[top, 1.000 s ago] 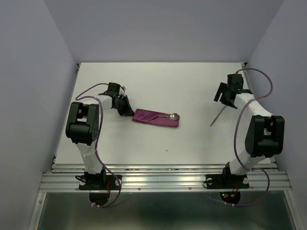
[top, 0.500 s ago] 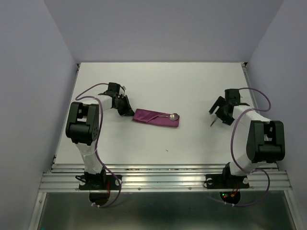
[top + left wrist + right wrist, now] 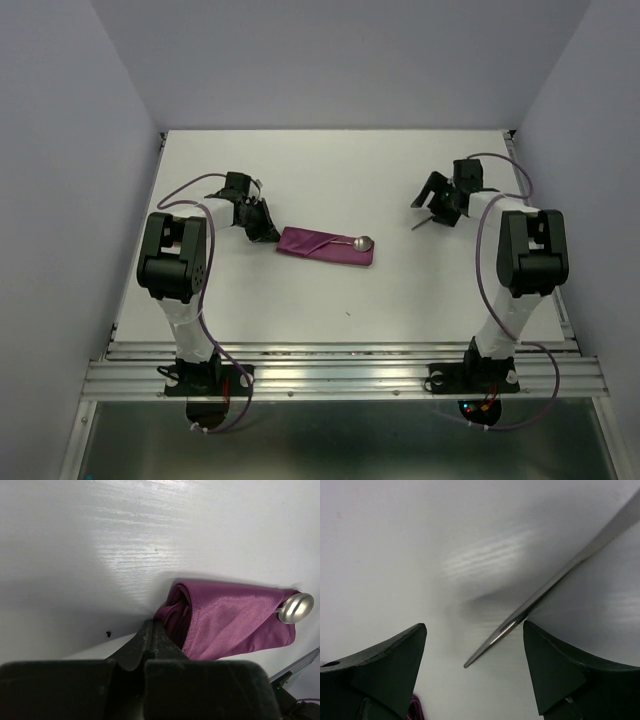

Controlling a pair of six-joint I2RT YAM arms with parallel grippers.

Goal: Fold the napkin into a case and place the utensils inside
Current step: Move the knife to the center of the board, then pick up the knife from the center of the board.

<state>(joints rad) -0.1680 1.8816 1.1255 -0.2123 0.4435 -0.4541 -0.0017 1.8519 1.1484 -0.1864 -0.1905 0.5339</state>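
Showing the left gripper [image 3: 270, 235] clamped fully closed, fingers [image 3: 142, 642] pressed flat against each other. Touching its tip to the 9 o'clock end of the case [image 3: 325, 245] in the overhead view; not showing clearly whether any cloth is caught in that tip. Lying flat on the white table [image 3: 350, 165], a little toward 9 o'clock of centre: the plum case, a narrow folded pouch, long side running from 9 to 3 o'clock. Lying on top of it near its 3 o'clock end: the round bowl of the spoon [image 3: 364, 242], handle tucked inside the cloth. Bunching into loose folds at the end nearest the left gripper, as seen from the left wrist.

Showing the right gripper [image 3: 428, 207] spread wide and gripping nothing, at about 2 o'clock from the case and well apart from it. Lying on the table between its open fingers, in the right wrist view: the thin shiny rod [image 3: 555, 575], slanting from 7 to 2 o'clock, passing just beside the finger at 3 o'clock and well apart from the other.
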